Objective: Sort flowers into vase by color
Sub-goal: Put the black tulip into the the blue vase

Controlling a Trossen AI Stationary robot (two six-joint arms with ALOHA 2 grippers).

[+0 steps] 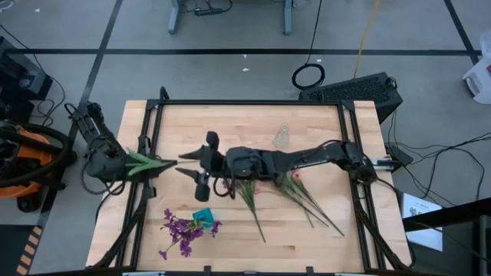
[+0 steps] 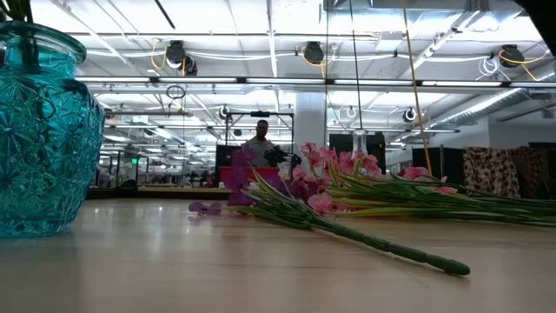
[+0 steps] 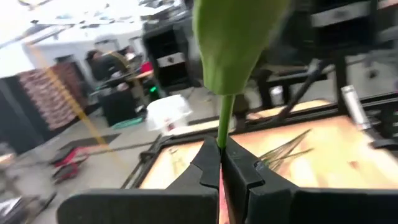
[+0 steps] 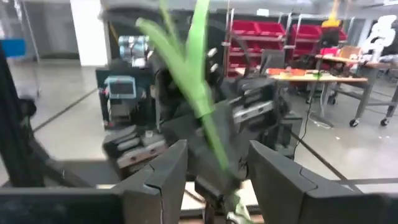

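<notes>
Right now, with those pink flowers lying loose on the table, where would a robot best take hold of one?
On the bare green stem, not the pink blossoms. The pink flowers lie flat on the table with stems fanning apart toward the near edge, so coming straight down from above, fingers across one stem where it lies apart from the others, looks easiest.

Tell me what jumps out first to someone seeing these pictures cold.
The two arms meet at the table's left-middle: the left gripper is shut on a green stem, and the right gripper stands open around the same stem. Pink flowers lie loose right of centre, and a teal vase with purple flowers sits near the front edge.
</notes>
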